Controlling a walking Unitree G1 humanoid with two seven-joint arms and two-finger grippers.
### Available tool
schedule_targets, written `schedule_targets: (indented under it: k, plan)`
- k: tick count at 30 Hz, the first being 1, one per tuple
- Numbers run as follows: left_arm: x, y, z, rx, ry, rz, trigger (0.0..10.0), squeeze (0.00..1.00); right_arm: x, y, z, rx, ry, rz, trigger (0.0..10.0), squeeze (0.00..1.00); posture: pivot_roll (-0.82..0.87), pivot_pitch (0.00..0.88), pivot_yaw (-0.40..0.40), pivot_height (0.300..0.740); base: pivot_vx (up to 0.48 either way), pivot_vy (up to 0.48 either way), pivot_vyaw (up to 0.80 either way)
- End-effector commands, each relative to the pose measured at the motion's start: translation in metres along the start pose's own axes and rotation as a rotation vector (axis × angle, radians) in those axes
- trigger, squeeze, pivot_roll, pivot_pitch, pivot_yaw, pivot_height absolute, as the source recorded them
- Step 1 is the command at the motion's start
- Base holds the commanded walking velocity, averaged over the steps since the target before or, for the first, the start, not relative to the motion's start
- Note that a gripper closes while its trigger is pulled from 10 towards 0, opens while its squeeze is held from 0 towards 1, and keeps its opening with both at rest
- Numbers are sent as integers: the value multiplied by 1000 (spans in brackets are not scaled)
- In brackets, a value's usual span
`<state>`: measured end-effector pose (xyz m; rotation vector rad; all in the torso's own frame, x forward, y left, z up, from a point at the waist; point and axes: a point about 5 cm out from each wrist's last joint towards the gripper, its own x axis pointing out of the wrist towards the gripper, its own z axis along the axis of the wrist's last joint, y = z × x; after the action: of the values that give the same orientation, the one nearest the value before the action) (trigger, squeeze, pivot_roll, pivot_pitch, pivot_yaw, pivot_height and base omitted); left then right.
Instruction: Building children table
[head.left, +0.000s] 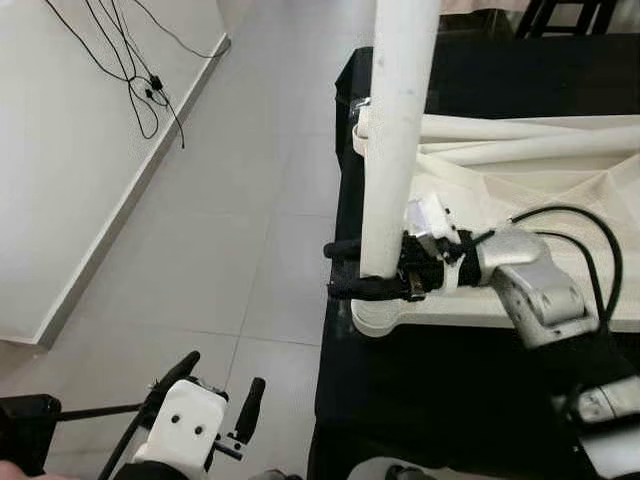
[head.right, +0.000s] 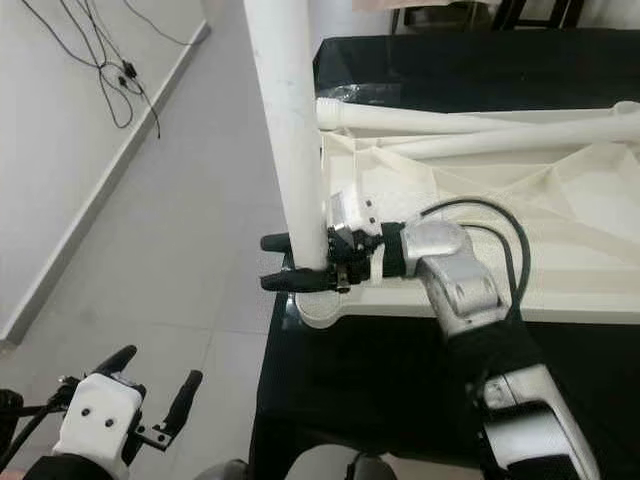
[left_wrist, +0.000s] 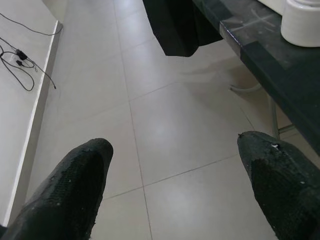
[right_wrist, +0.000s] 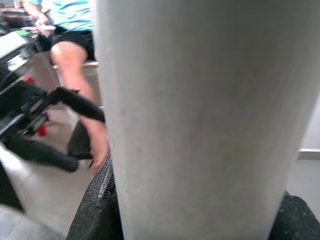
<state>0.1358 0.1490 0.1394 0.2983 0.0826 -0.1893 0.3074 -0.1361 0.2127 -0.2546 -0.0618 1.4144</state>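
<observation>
Left gripper (head.left: 215, 392) hangs low over the tiled floor (head.left: 230, 250), fingers spread, nothing in them. Cables (head.left: 135, 70) lie along the white wall at far left. Right gripper (head.right: 295, 262) is clenched around the upright white leg (head.right: 290, 130), which stands in the corner socket of the upturned tabletop (head.right: 560, 200). Tabletop rests at the black table's (head.right: 400, 360) left edge; two more legs (head.right: 450, 120) lie across it.
</observation>
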Motion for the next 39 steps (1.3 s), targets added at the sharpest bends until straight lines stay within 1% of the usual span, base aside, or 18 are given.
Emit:
schedule_targets:
  k: [1,3,4,5,7,8,17,20,22,24,25,26,30,31,32,33,38,39]
  plan:
    - [-2,0,-3,2,28,-3,10000,0,0,11,-41,151,118,-113,10000,0,106,243,92,740,0,0,0]
    - [-2,0,-3,2,28,-3,10000,0,0,11,-41,151,118,-113,10000,0,106,243,92,740,0,0,0]
    - [-2,1,-4,4,31,-2,10000,0,10,16,-51,194,176,-601,10000,0,101,245,64,740,0,0,0]
    - [-2,1,-4,4,31,-2,10000,0,10,16,-51,194,176,-601,10000,0,101,245,64,740,0,0,0]
    - [0,3,-6,9,32,3,10000,0,5,51,-54,182,279,-1010,10000,0,71,230,83,740,0,0,0]
    - [2,4,-7,7,31,4,10000,0,6,53,-50,145,280,-1078,10000,0,77,217,82,740,0,0,0]
    - [13,10,-11,-14,18,28,10000,0,24,39,-52,134,227,-1046,10000,0,73,166,66,740,0,0,0]
    - [24,28,-9,-15,-16,102,10000,0,27,32,-56,154,233,-1084,10000,0,68,125,58,740,0,0,0]
    - [24,28,-9,-15,-16,102,10000,0,27,32,-56,154,233,-1084,10000,0,68,125,58,740,0,0,0]
    - [40,59,9,-35,-116,144,10000,0,30,33,-58,168,249,-1121,10000,0,54,94,60,740,0,0,0]
    - [40,59,9,-35,-116,144,10000,0,30,33,-58,168,249,-1121,10000,0,54,94,60,740,0,0,0]
    - [49,73,25,-54,-189,135,10000,0,31,34,-58,169,259,-1137,10000,0,50,86,61,740,0,0,0]
    - [55,84,40,-69,-255,112,10000,0,32,34,-59,168,267,-1149,10000,0,48,83,63,740,0,0,0]
    - [69,93,73,-113,-377,-20,10000,118,34,33,-59,172,267,-1154,10000,0,34,59,67,740,0,0,0]
    - [76,96,97,-133,-456,-123,10000,118,36,31,-60,175,265,-1159,10000,0,34,59,67,740,0,0,0]
    - [80,96,119,-153,-525,-247,10000,1000,37,30,-60,175,261,-1159,10000,0,32,52,69,740,0,0,0]
    - [88,93,152,-202,-609,-475,10000,1000,42,27,-60,182,243,-1158,10000,0,29,44,75,740,0,0,0]
    - [96,92,162,-228,-603,-606,10000,1000,45,26,-60,190,237,-1158,10000,0,19,34,88,740,0,0,0]
